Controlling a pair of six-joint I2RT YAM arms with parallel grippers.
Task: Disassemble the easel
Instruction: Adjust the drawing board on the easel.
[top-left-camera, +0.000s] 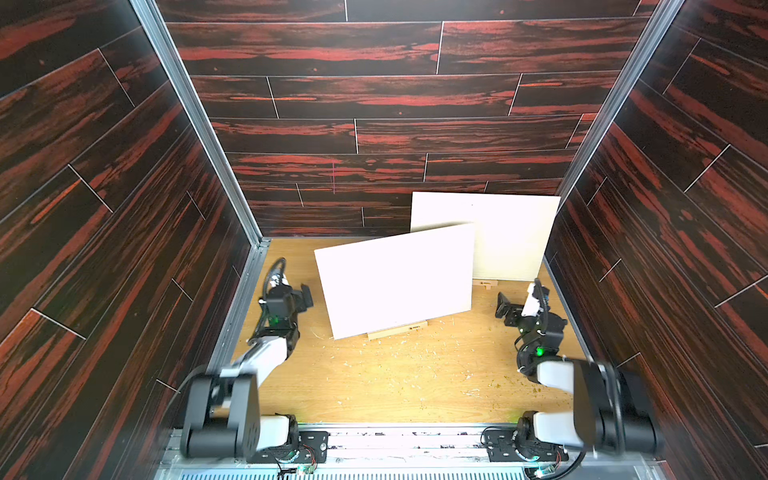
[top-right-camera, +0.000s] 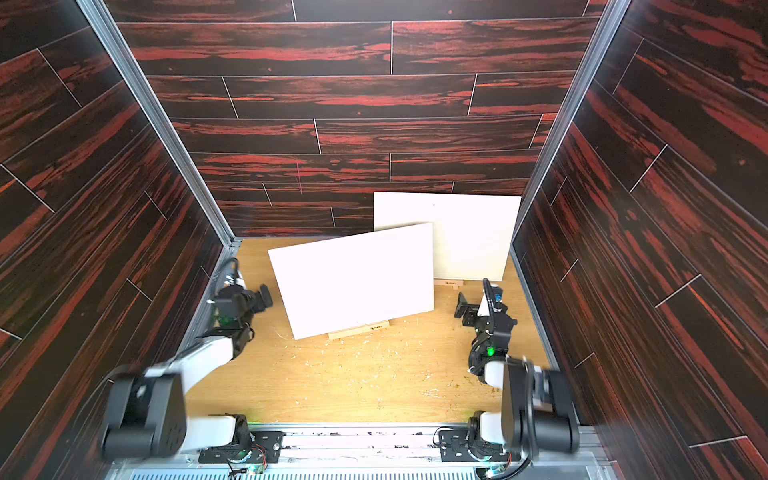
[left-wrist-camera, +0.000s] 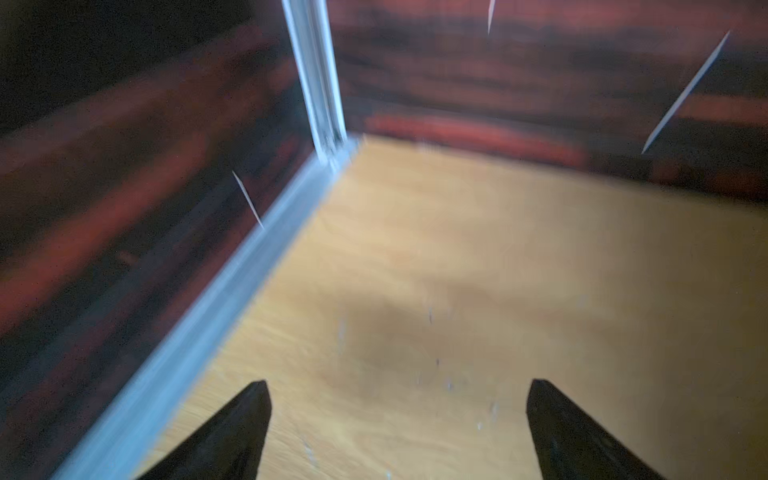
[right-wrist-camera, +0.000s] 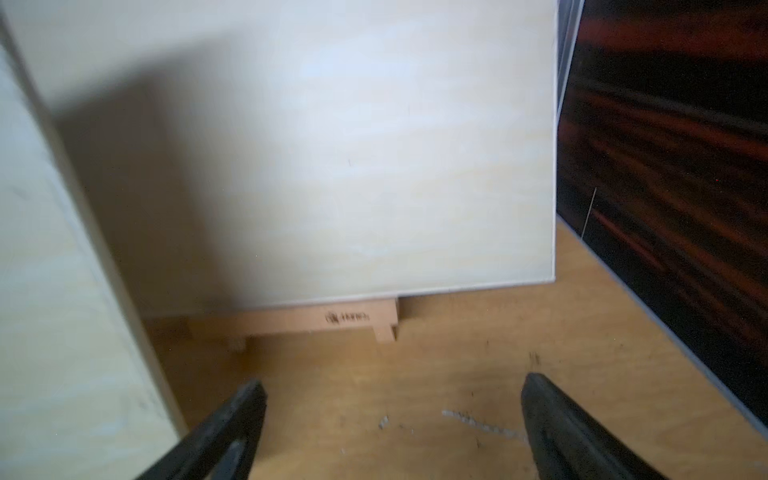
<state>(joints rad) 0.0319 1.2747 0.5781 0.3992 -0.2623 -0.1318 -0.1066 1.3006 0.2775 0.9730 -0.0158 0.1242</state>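
The near canvas (top-left-camera: 395, 282) leans on its easel (top-left-camera: 397, 331) on the table (top-left-camera: 374, 382). Behind it to the right, a far canvas (top-left-camera: 511, 237) rests on a second easel (right-wrist-camera: 316, 318). The left gripper (left-wrist-camera: 399, 390) hovers left of the near canvas and the right gripper (right-wrist-camera: 392, 386) right of it. Both are spread wide and empty.

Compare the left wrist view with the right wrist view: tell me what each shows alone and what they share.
Only the left wrist view shows the left rear corner post where two walls meet. Only the right wrist view shows the rear canvas resting on its wooden easel ledge, plus the nearer canvas. Both show the wooden tabletop, a dark red wall, and open fingers: left fingers, right fingers, holding nothing.
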